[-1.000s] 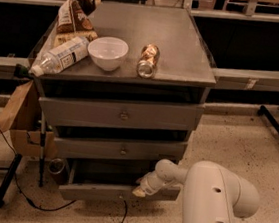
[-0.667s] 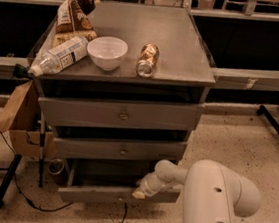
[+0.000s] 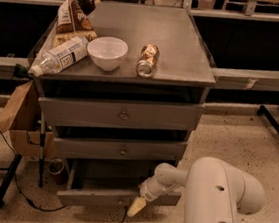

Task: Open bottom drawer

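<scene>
Nearest the camera, the robot's bulky white arm (image 3: pixel 215 197) reaches left to set the gripper (image 3: pixel 137 206) at the front panel of the bottom drawer (image 3: pixel 97 196). That drawer sits lowest in the cabinet and stands partly pulled out, its plain grey inside showing under the middle drawer (image 3: pixel 120 150), so the job looks about half done, with more pulling left. The claw is open, not clamped on the knob, and the drawer's rear lies in shadow.
</scene>
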### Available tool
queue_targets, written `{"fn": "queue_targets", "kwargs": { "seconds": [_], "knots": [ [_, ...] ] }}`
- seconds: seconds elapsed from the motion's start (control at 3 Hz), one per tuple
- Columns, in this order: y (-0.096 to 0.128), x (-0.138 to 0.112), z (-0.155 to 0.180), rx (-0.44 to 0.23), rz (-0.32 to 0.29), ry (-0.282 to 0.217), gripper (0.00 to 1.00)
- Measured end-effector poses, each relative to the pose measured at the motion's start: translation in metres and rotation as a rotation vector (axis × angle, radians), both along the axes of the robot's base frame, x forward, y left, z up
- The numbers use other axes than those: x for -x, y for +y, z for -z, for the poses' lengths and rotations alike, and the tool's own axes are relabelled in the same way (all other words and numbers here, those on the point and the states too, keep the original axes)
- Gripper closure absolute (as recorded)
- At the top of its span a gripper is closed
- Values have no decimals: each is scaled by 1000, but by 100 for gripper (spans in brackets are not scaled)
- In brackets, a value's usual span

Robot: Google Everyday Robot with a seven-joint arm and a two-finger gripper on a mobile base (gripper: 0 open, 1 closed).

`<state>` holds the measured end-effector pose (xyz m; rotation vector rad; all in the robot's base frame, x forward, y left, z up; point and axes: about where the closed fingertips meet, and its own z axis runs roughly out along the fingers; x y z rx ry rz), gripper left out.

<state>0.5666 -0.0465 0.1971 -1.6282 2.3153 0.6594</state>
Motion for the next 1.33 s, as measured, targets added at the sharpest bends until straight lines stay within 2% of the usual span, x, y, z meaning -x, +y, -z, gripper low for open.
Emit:
{"fn": "queue_targets", "kwargs": {
  "seconds": [0.33,0.67,1.0,1.33],
  "knots": [
    [-17,53,-15,61,52,122,0],
    [-17,51,-16,61,52,122,0],
    [-22,61,-17,76,53,154,18],
    [-28,67,-18,113,32,168,41]
  ]
}}
